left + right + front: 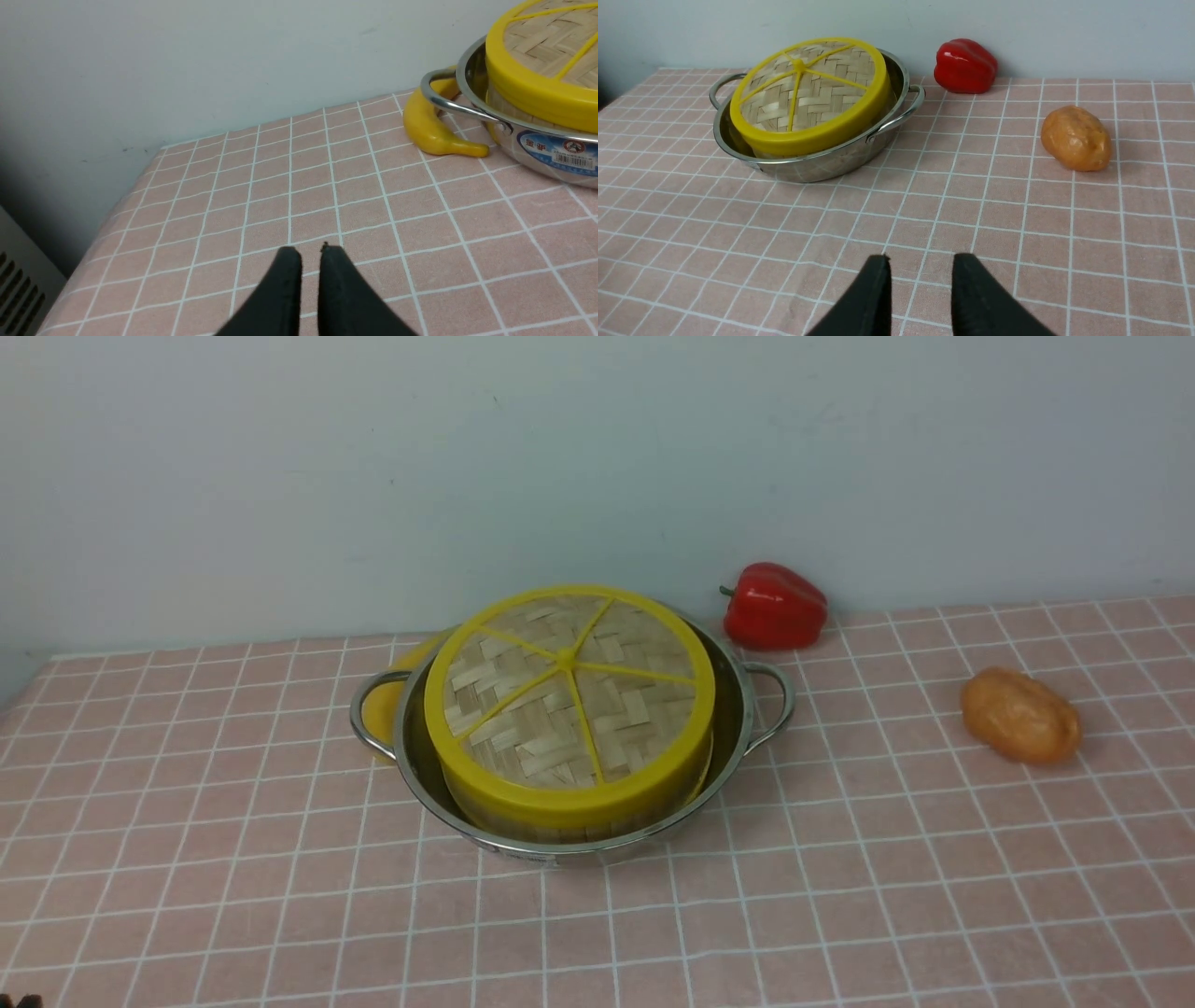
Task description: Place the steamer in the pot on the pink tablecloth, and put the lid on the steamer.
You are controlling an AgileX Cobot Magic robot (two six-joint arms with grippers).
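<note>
Here, nearest you, your left gripper (309, 252) hangs over bare pink tablecloth (280, 896) with its two black fingers a narrow slit apart and nothing between them. Your right gripper (920, 263) hangs over the cloth too, its fingers clearly parted and empty. Take the pot (439, 793) as your landmark. It lies ahead of both grippers, well apart from each: off toward the robot's right from the left gripper, off toward the robot's left from the right one.

The pot stands on the tablecloth, tilted, its far-left side propped up. Inside it sits the steamer (569, 826), of which you see only a strip of bamboo wall below the yellow band. The lid (569, 695) rests on top of the steamer, woven face and five yellow spokes up, tilted toward you along with the pot.

By the pot's left handle (437, 95) lies a yellow banana (432, 133), its curve running under that handle. Beyond the pot's right handle, by the wall, sits a red bell pepper (773, 605). Farther right of the pot, a brown potato (1020, 716) lies on the cloth.
</note>
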